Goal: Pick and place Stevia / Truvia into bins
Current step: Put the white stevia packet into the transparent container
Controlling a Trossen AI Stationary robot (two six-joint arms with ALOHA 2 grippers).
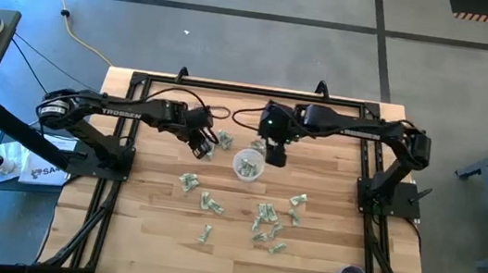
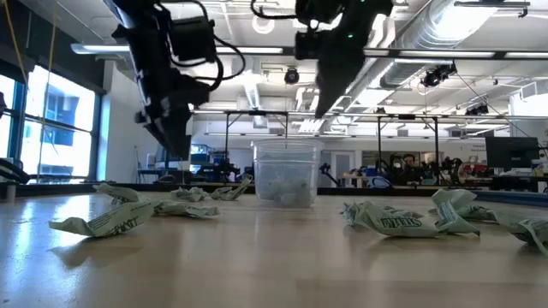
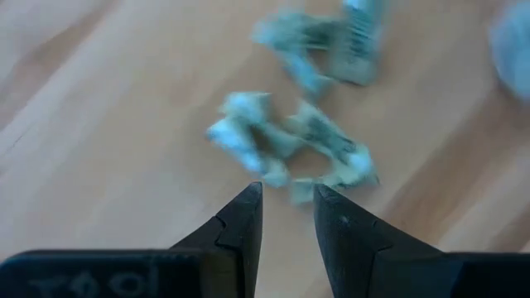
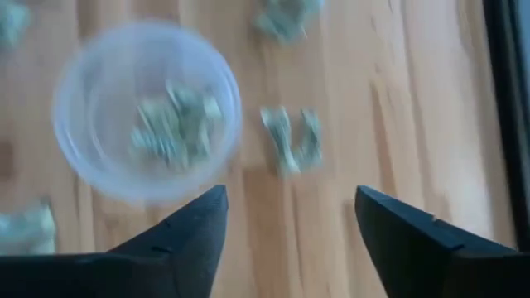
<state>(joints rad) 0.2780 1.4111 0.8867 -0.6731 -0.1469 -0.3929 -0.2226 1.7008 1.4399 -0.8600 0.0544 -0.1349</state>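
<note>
The right gripper [image 1: 274,155] is hanging wide open and empty just beside the clear cup [image 1: 248,166], which is holding packets [image 4: 174,124]; the left gripper [image 1: 202,147] is hovering partly open, empty, over packets near the cup.

White "TROSSEN" lettering on the left arm [image 1: 121,113] near the tabletop's left edge; packet print unreadable, no other legible txt.

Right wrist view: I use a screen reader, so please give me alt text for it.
The right gripper, jaws wide open and empty, hangs above the wooden table beside a clear cup holding sweetener packets. More packets lie loose around the cup.
</note>
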